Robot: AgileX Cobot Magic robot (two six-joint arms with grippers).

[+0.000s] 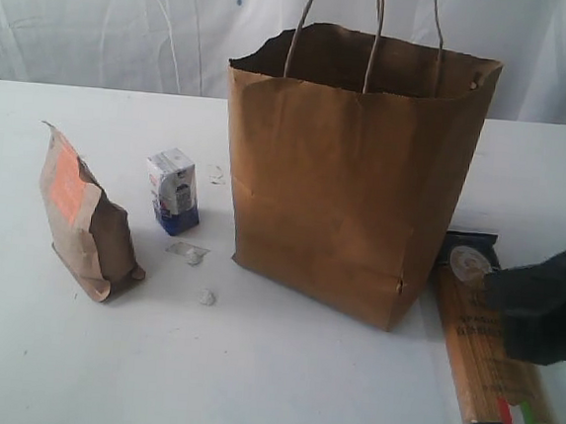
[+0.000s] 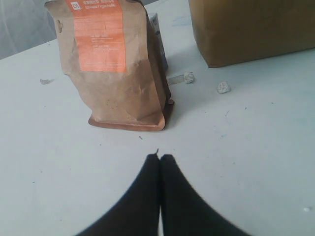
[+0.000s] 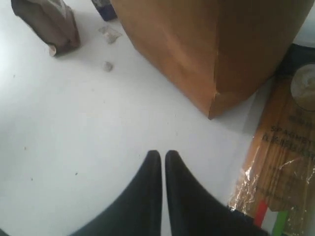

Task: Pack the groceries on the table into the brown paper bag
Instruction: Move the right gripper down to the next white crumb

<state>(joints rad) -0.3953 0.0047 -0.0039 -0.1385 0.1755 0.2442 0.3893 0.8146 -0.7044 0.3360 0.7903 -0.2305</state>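
Right wrist view: the spaghetti packet (image 3: pixel 278 162) lies flat on the table (image 3: pixel 74 147) just beside the right gripper (image 3: pixel 161 155), whose fingers (image 3: pixel 147 187) are pressed almost together around nothing. The bag (image 3: pixel 206 44) stands beyond them. Left wrist view: the left gripper (image 2: pixel 160 158) is closed and empty above bare table, with the pouch (image 2: pixel 115 64) upright ahead of its tips, apart. Exterior view: the carton (image 1: pixel 174 191) stands between pouch and bag.

Bare table (image 1: pixel 277 390) before bag (image 1: pixel 349 188); pouch (image 1: pixel 88 225), carton (image 1: pixel 174 191) stand left.
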